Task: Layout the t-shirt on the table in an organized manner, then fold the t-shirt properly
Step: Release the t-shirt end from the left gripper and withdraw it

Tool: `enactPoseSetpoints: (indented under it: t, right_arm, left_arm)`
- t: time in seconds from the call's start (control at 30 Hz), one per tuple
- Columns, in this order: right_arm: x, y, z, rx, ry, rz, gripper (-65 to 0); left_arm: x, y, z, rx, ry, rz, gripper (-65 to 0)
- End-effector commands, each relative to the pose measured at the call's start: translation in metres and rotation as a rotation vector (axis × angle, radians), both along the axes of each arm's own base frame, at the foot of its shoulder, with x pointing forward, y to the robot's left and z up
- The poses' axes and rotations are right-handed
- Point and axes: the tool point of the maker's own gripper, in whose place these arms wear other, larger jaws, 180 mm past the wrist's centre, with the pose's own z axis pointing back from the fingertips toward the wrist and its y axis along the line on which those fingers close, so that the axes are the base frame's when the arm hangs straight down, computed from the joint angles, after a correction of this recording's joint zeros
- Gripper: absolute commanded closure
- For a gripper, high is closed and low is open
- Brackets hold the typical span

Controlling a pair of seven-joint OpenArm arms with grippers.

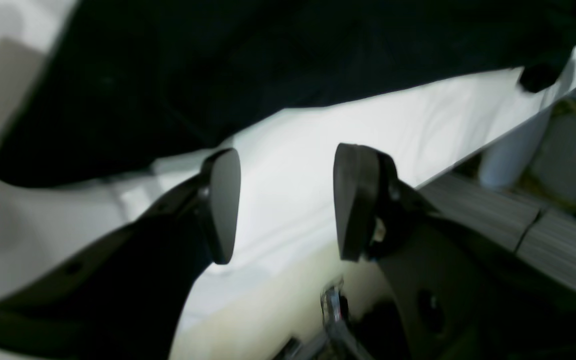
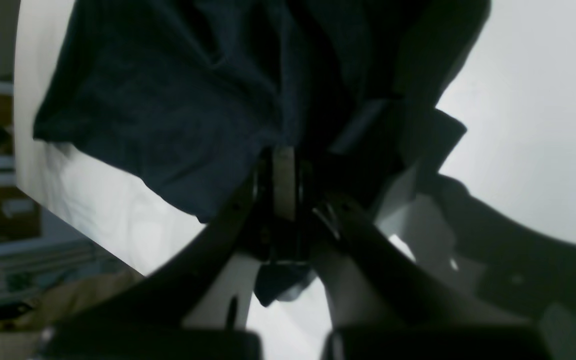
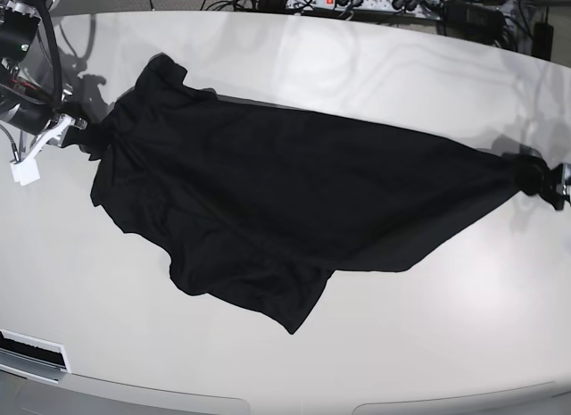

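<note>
Now, left gripper (image 1: 285, 202): jaws apart, empty, raised beside the t-shirt (image 3: 285, 201).
Right gripper (image 2: 284, 200): clamped on shirt's edge.
Table (image 3: 375, 76): cables behind.

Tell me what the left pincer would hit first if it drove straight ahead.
Likely the glossy white table, then the plain black fabric t-shirt beyond; the open left pincer holds nothing, though depth is unclear.

So it's a big glossy white table (image 3: 375, 352) with rounded edges. Lying on it is a black t-shirt (image 3: 268, 201), stretched from the far-left corner across to the right edge, its near-left part rumpled.
</note>
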Motion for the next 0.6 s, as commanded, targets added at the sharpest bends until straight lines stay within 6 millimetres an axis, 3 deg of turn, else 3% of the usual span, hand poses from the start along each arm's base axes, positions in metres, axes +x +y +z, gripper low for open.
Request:
enactPoseSetpoints:
  t: [0.0, 0.13, 0.23, 0.33, 0.5, 0.53, 0.57]
  right_arm:
    - [0.009, -0.011, 0.015, -0.031, -0.054, 0.006, 0.0]
    - [0.014, -0.024, 0.029, -0.093, -0.085, 0.025, 0.0]
    - [0.018, -0.025, 0.040, -0.126, -0.116, 0.040, 0.0]
    - [0.020, -0.023, 0.046, -0.133, -0.133, 0.049, 0.0]
    - [0.022, -0.022, 0.052, -0.113, -0.153, 0.056, 0.0]
    - [0.022, -0.023, 0.052, -0.120, -0.149, 0.058, -0.9]
    - [0.021, -0.025, 0.052, -0.126, -0.145, 0.061, -5.8]
  left_arm:
    - [0.019, 0.013, 0.030, -0.002, -0.101, 0.033, -31.6]
    - [0.044, 0.032, 0.074, -0.060, -0.281, 0.142, -31.6]
    - [0.049, 0.046, 0.095, -0.089, -0.367, 0.211, -31.6]
    - [0.042, 0.055, 0.094, -0.104, -0.380, 0.253, -31.6]
    - [0.019, 0.059, 0.069, -0.097, -0.308, 0.274, -31.6]
    - [0.014, 0.059, 0.064, -0.095, -0.291, 0.274, -31.6]
    - [0.011, 0.058, 0.060, -0.094, -0.279, 0.275, -31.6]
